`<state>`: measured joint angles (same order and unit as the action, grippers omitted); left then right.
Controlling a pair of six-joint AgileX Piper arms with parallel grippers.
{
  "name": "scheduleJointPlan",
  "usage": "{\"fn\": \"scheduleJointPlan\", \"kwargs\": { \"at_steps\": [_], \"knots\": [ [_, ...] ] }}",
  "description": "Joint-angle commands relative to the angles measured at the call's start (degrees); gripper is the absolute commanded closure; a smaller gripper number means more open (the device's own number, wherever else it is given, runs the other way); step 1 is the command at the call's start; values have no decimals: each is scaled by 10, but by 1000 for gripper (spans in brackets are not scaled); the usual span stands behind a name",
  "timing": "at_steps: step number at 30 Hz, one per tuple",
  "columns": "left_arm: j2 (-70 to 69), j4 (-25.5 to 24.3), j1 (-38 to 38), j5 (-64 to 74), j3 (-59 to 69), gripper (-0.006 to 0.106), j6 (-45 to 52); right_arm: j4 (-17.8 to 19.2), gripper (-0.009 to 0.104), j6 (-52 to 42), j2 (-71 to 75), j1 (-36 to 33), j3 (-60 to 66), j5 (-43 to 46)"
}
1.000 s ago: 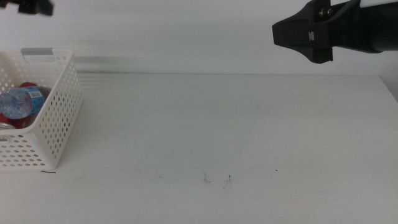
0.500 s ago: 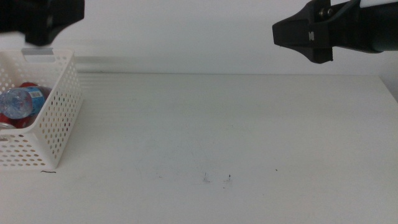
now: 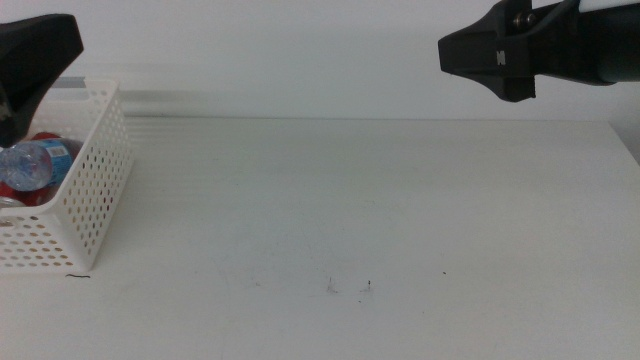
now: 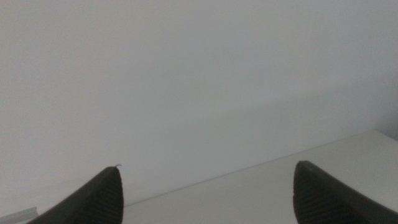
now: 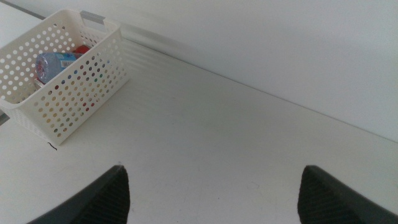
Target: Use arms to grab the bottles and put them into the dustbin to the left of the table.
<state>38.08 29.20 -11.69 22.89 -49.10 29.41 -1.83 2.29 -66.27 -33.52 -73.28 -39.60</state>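
Note:
The white perforated dustbin (image 3: pixel 92 190) stands at the table's left edge. In it lie the clear water bottle with a blue label (image 3: pixel 28 165) and a red soda can (image 3: pixel 52 142). The yellow tea bottle is out of view. My left gripper (image 3: pixel 32 55) hangs above the dustbin's far side; in the left wrist view (image 4: pixel 208 186) its jaws stand wide apart and empty. My right gripper (image 3: pixel 495 58) hovers high at the back right, open and empty in the right wrist view (image 5: pixel 214 186), which also shows the dustbin (image 5: pixel 84 84) and water bottle (image 5: pixel 55 65).
The white tabletop (image 3: pixel 350 210) carries only a few tiny dark specks (image 3: pixel 368 287) near the front middle. A white wall rises behind the table's far edge. A second red can (image 3: pixel 8 201) shows at the dustbin's left side.
My left gripper has risen and turned above the dustbin. The right arm and the dustbin's contents have not moved.

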Motion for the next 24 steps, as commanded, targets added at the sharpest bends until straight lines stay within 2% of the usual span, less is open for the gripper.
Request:
{"fn": "scheduleJointPlan", "kwargs": {
  "at_steps": [1,6,7,10,13,24],
  "knots": [
    [-2,2,-3,-3,2,7,-8,-1,8,-6,2,-1,-4,6],
    [-2,9,-3,-14,2,7,-8,-1,8,-6,2,-1,-4,6],
    [-2,-41,-3,-21,3,7,-31,-1,8,-6,2,-1,-4,6],
    [-2,-140,-3,6,3,7,-145,1,8,-6,2,-1,-4,6],
    [-2,-195,-3,14,3,7,-194,1,8,-6,2,-1,-4,6],
    [-2,-206,-3,-81,3,7,-207,1,8,-6,2,-1,-4,6]
  ]
}}
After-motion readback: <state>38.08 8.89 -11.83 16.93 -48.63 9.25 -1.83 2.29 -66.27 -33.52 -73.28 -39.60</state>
